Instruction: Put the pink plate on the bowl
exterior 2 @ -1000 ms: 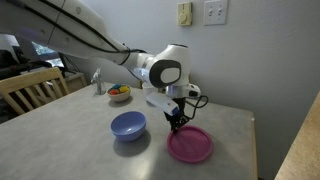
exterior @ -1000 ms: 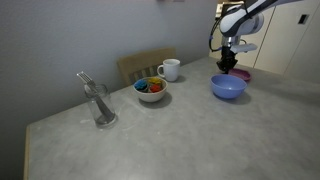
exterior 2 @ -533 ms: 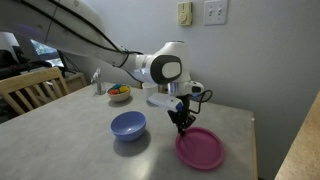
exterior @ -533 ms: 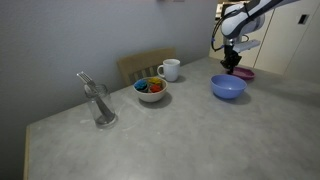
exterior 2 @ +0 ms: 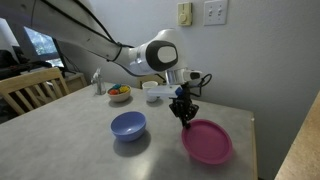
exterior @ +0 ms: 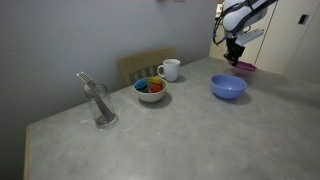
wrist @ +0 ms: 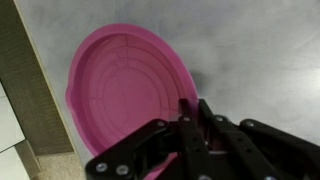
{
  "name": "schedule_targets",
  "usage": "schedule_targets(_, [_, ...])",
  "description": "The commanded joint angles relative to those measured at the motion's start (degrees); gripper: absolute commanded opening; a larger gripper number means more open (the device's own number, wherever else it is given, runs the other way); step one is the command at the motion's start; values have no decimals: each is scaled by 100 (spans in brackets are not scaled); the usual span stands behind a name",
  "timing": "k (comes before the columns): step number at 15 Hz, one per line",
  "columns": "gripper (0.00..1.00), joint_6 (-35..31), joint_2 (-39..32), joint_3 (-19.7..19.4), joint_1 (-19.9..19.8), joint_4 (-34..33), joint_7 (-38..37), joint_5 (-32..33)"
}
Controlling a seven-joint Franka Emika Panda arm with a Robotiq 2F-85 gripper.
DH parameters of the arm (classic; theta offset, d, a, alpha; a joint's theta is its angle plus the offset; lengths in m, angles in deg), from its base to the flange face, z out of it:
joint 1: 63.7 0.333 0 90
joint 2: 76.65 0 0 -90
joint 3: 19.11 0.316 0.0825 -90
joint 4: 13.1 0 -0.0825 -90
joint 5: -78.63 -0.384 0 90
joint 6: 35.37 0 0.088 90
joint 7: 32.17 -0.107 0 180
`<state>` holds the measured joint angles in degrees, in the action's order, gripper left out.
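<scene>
My gripper (exterior 2: 184,117) is shut on the near rim of the pink plate (exterior 2: 209,141) and holds it lifted and tilted above the table. In the wrist view the plate (wrist: 125,95) fills the upper left, with the closed fingers (wrist: 192,125) pinching its rim. In an exterior view the gripper (exterior: 236,57) is at the far right with a sliver of the plate (exterior: 246,66) beneath it. The blue bowl (exterior 2: 128,125) stands empty on the table to the left of the plate; it also shows in an exterior view (exterior: 228,87), just in front of the gripper.
A white bowl with colourful contents (exterior: 151,89), a white mug (exterior: 170,69) and a glass with utensils (exterior: 100,105) stand on the grey table (exterior: 170,135). A wooden chair (exterior: 145,65) is behind it. A wall runs close along the table's far side (exterior 2: 225,60).
The gripper has risen with the pink plate in it. The plate has left the table and now hangs tilted, higher and further from the bowl.
</scene>
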<state>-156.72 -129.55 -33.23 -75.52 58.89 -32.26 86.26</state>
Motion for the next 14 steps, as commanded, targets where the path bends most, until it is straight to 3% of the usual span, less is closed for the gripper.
schedule_targets(1, [3,-88,515,-40,126,604,-110,301])
schedule_targets(14, [3,-245,1860,168,561,1897,52,827])
